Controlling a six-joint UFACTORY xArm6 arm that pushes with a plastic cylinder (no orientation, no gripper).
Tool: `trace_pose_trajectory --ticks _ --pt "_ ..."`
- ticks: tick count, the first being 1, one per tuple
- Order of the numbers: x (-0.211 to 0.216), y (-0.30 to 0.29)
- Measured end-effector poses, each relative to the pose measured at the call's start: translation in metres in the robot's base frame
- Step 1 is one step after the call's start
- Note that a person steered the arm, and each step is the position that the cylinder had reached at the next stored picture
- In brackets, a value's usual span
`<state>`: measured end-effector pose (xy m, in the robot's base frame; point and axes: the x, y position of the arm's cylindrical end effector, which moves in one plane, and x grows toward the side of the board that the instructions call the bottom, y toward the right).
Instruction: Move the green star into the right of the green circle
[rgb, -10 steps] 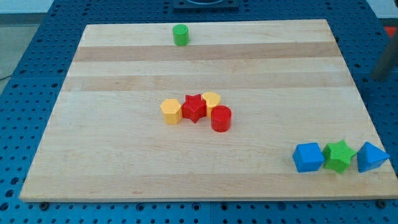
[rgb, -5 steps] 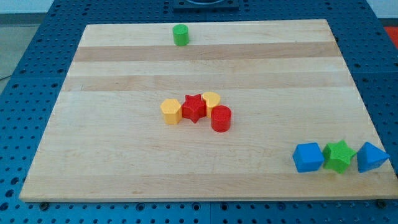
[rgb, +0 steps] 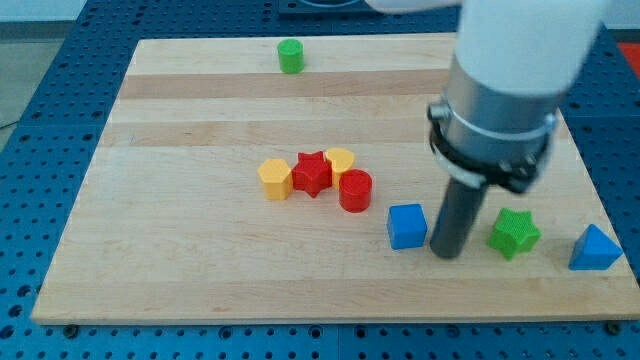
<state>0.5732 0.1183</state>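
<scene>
The green star (rgb: 514, 233) lies on the wooden board (rgb: 200, 270) at the view's lower right. The green circle (rgb: 290, 56) stands far off near the board's top edge, left of centre. My tip (rgb: 446, 254) rests on the board between the blue cube (rgb: 407, 226) on its left and the green star on its right, a small gap from each. The arm's white and grey body hangs over the board's upper right and hides that part.
A blue triangular block (rgb: 596, 249) sits at the board's right edge, right of the green star. A cluster at mid-board holds a yellow hexagon (rgb: 275, 179), a red star (rgb: 312, 173), a yellow heart (rgb: 340, 160) and a red cylinder (rgb: 355, 190).
The arm has come into view and my tip stands between the blue cube and the green star. The blue cube has shifted left and up; the green star moved slightly up and left.
</scene>
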Motion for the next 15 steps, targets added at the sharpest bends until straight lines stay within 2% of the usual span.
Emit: trace_pose_trajectory --ticks 1,2,4,5,6,7,8,9,10,11,12,13,14,15 --pt "0.036 0.03" --pt "0.025 0.058" --pt "-0.055 0.044" --pt "-0.013 0.047" --pt "0.006 0.073" --pt "-0.043 0.075" --pt "-0.123 0.05" --pt "-0.143 0.032" --pt "-0.093 0.069" --pt "-0.084 0.117" --pt "-0.131 0.109" --pt "-0.177 0.008" --pt "-0.183 -0.025" --pt "-0.173 0.03"
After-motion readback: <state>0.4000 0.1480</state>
